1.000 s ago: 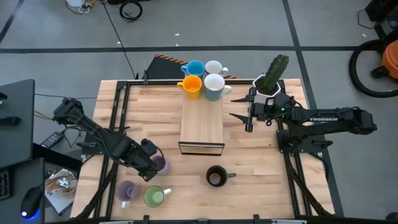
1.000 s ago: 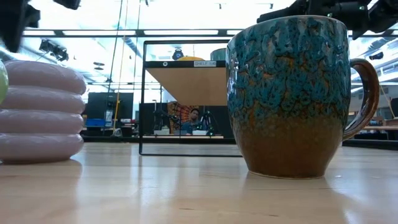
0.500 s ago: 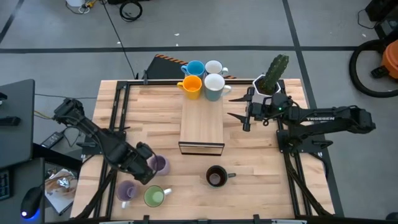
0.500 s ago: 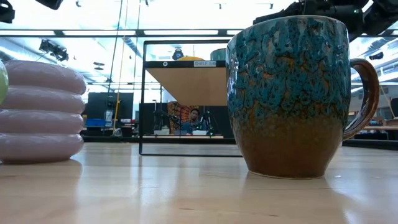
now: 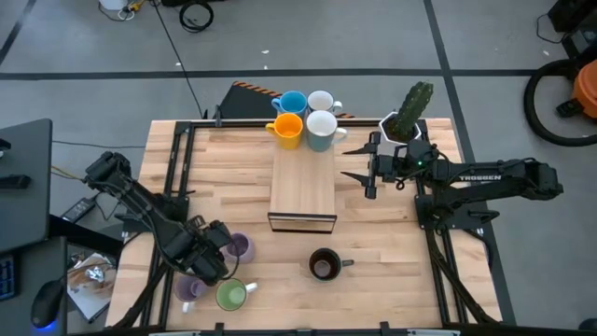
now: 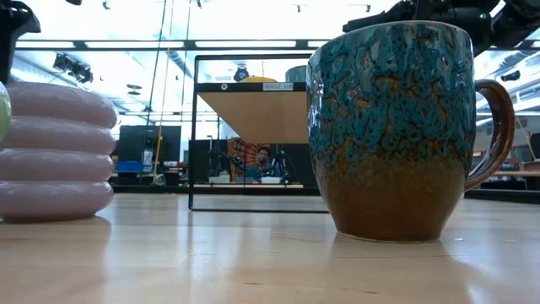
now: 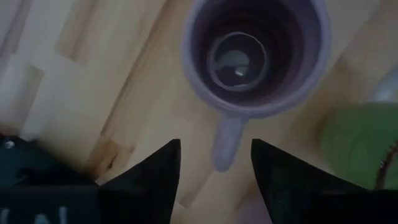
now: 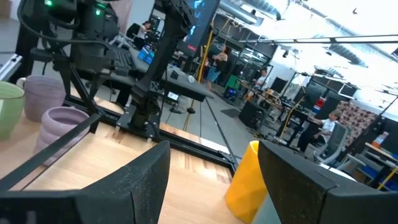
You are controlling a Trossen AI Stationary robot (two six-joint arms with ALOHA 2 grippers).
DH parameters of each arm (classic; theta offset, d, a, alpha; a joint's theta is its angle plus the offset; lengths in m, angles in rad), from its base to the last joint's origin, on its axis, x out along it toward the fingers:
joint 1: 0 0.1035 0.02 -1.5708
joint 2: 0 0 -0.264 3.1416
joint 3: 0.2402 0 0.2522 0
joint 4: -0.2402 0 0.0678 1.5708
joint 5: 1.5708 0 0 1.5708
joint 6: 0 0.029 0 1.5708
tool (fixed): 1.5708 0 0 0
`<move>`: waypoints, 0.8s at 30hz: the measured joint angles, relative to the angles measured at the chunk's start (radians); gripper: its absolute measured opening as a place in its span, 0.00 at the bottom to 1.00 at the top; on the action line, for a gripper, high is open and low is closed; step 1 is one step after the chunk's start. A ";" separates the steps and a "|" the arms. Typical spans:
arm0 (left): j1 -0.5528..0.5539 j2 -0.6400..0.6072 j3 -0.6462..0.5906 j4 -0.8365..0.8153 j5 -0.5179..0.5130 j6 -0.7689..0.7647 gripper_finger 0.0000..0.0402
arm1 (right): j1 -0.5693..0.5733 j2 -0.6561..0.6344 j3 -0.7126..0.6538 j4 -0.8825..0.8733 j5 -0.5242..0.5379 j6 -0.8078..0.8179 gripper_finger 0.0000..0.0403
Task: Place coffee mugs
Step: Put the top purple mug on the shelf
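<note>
My left gripper hangs open, pointing down over a lavender mug near the table's front left. The mug's handle lies below the gap between the fingers, untouched. A green mug stands right beside this mug, and a second lavender mug stands just behind them. The dark brown mug stands near the front middle. Orange, light blue and two white mugs cluster at the far edge. My right gripper waits open and level, right of the shelf.
A wooden shelf in a black frame stands mid-table with the far group of mugs on top of it. A cactus in a white pot stands at the far right, behind my right arm. Black rails run along the table's left and right sides.
My left gripper has moved only a little sideways and a little down, and now hangs over the front left lavender mug. The mugs have stayed where they were.
</note>
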 joint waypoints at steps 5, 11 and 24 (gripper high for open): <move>-0.001 0.002 0.000 0.041 -0.007 -0.012 0.46 | 0.000 0.000 0.000 0.000 -0.001 0.018 0.62; -0.001 -0.003 -0.077 0.143 -0.008 -0.035 0.45 | 0.010 0.000 0.000 -0.002 -0.005 0.026 0.62; 0.034 -0.081 -0.271 0.384 0.036 -0.032 0.45 | 0.027 0.000 0.000 -0.001 -0.026 0.035 0.62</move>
